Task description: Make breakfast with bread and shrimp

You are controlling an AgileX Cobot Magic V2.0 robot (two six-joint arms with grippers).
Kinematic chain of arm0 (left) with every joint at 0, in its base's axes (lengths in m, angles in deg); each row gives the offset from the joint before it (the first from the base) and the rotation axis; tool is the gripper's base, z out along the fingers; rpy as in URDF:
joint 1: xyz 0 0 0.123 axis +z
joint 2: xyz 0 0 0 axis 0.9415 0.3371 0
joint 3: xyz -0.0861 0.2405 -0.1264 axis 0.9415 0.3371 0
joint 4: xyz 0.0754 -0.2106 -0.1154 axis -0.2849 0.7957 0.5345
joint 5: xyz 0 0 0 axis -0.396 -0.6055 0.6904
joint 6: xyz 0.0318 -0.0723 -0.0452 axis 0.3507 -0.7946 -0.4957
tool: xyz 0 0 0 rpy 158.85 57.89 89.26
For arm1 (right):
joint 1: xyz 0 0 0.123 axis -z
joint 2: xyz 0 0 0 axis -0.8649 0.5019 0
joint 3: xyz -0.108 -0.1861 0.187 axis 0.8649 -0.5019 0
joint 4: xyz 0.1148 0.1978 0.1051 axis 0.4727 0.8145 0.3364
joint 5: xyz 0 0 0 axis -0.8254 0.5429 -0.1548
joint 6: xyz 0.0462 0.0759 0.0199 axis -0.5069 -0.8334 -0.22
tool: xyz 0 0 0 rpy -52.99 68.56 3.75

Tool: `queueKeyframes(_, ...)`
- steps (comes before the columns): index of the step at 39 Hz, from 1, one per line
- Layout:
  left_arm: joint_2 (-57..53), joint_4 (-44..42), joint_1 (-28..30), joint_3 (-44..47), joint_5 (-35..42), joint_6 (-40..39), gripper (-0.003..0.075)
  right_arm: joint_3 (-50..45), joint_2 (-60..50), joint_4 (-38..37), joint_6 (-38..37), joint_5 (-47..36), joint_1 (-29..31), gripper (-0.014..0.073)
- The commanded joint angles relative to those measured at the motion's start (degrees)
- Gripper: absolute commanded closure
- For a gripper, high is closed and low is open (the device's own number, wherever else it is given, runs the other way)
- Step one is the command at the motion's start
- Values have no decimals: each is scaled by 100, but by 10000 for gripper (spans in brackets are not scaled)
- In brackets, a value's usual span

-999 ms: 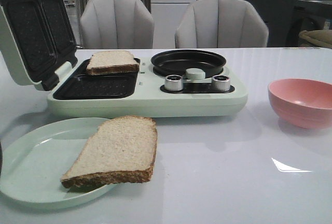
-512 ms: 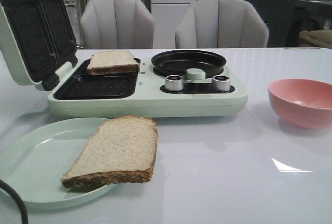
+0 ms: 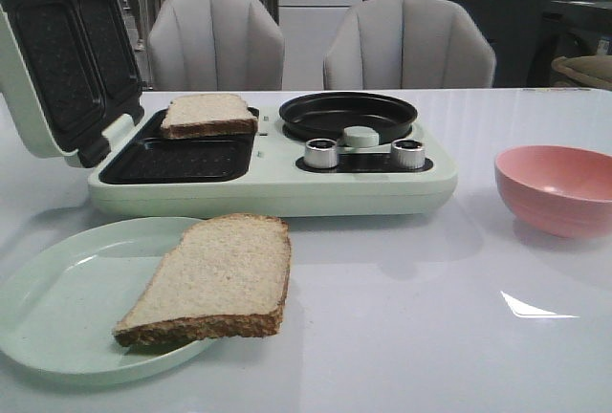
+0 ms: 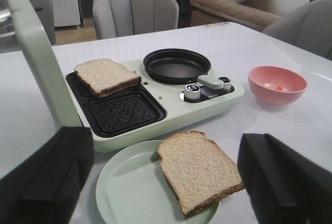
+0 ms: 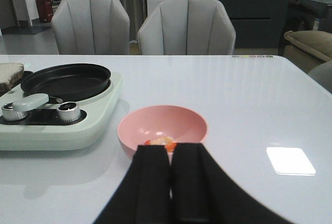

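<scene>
One bread slice (image 3: 210, 279) lies on a pale green plate (image 3: 57, 308); it also shows in the left wrist view (image 4: 199, 169). The second bread slice (image 3: 208, 114) rests on the far tray of the open sandwich maker (image 3: 277, 188). The shrimp (image 5: 162, 141) lies in the pink bowl (image 5: 163, 125), partly hidden behind my right fingers. My left gripper (image 4: 166, 182) is open and empty, on the near side of the plate. My right gripper (image 5: 171, 154) is nearly shut, just short of the bowl. Neither gripper shows in the front view.
The sandwich maker's lid (image 3: 57, 59) stands open at the left. A black round pan (image 3: 347, 115) and two knobs (image 3: 320, 153) sit on its right half. The pink bowl (image 3: 559, 188) is at the right. Two grey chairs (image 3: 215, 40) stand behind the table.
A dark cable or arm part at the lower left corner of the front view half a second ago is now out of view. Bread, plate and bowl have not moved.
</scene>
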Motion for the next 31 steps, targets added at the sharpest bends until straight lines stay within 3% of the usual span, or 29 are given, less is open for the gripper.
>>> queueKeyframes(1,-144,91,8,-125,286,-67,104,106,-123,-44,8,-474,41,440)
queueKeyframes(5,-215,51,8,-116,146,-67,104,106,-123,-44,8,-531,41,440)
queueKeyframes(13,-215,-34,-2,-116,76,-67,104,287,-86,-35,14,-1649,41,440)
queueKeyframes(24,-215,-34,-2,-116,87,-67,104,2144,1210,164,8,758,35,440)
queueKeyframes(31,-215,-34,-2,-116,87,-67,104,2356,1803,163,8,1053,35,440)
